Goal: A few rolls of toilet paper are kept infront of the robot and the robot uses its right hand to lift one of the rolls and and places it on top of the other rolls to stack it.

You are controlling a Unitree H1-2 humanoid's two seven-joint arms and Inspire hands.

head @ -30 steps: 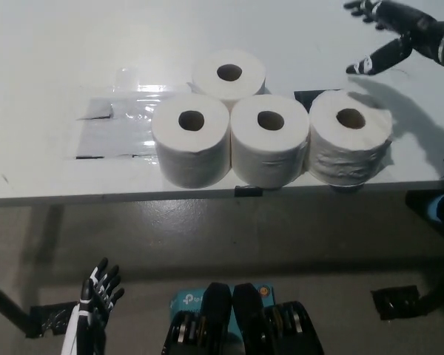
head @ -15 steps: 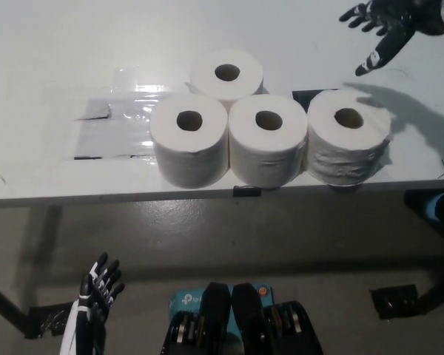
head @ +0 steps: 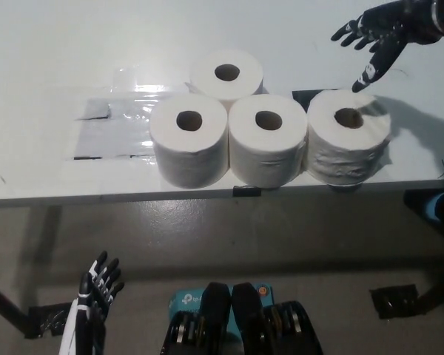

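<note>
White table [head: 52,44], clear plastic sheet [head: 115,122]

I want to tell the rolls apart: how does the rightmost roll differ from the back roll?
The rightmost roll looks wrinkled on its side; the back roll looks smooth. The rightmost roll stands in the front row beneath the open right hand; the back roll stands alone behind. Both are white and upright.

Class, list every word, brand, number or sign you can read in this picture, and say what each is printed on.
Only "tp" can be read. The teal box on the floor bears this small white mark. The four white toilet paper rolls and the white table show no print.
</note>
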